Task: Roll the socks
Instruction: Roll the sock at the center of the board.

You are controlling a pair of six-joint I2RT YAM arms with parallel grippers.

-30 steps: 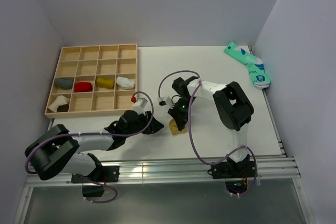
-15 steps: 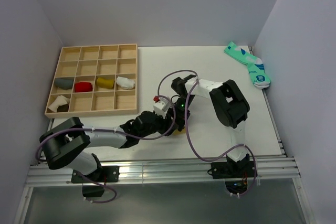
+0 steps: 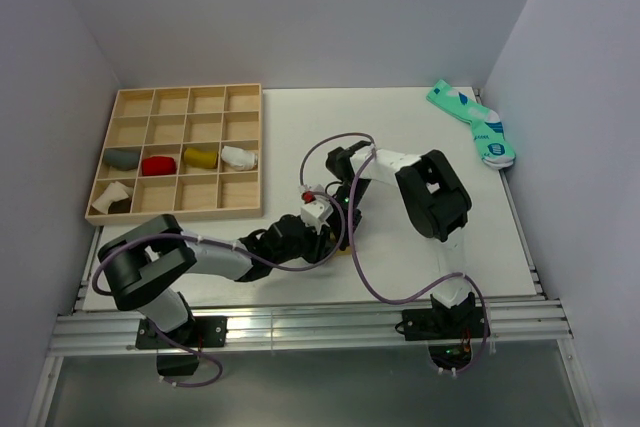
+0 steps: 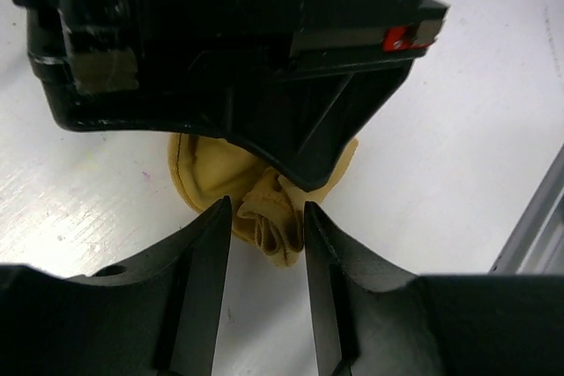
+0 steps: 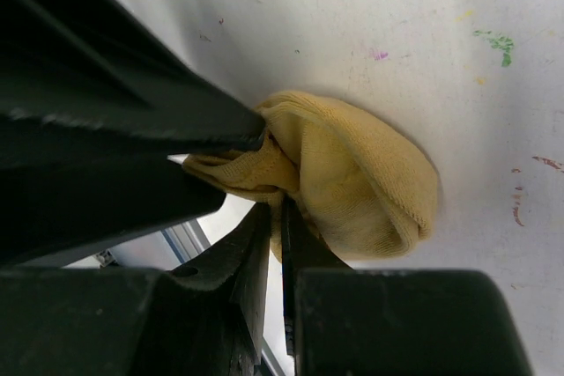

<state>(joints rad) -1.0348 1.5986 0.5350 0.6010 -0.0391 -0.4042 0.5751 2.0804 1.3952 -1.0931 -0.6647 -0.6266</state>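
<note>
**At mid-table, near the front edge: one mustard sock (image 4: 207, 173), two grippers on it**

Top external view. Table (image 3: 420, 147), one. Wooden tray (image 3: 190, 102), one, sixteen compartments, at the left. Rolled socks (image 3: 159, 164), five: four fill the tray's third row and one sits in its near-left corner compartment. Teal socks (image 3: 470, 119), two, touching, at the far right corner, well apart from both arms. Left gripper (image 3: 330, 244) and right gripper (image 3: 346, 232), one each, meet tip to tip. The mustard sock beneath them is almost wholly hidden.

Left wrist view. Mustard sock lies on the table, its near end bunched into folds. That bunch sits between the left gripper's fingers; jaws parted, fabric reaching both. The right gripper stands on the sock just beyond.

Right wrist view. Right gripper (image 5: 278, 217) is clenched on a fold at the sock's edge. The rest of the sock bulges to the right of its fingers.
</note>
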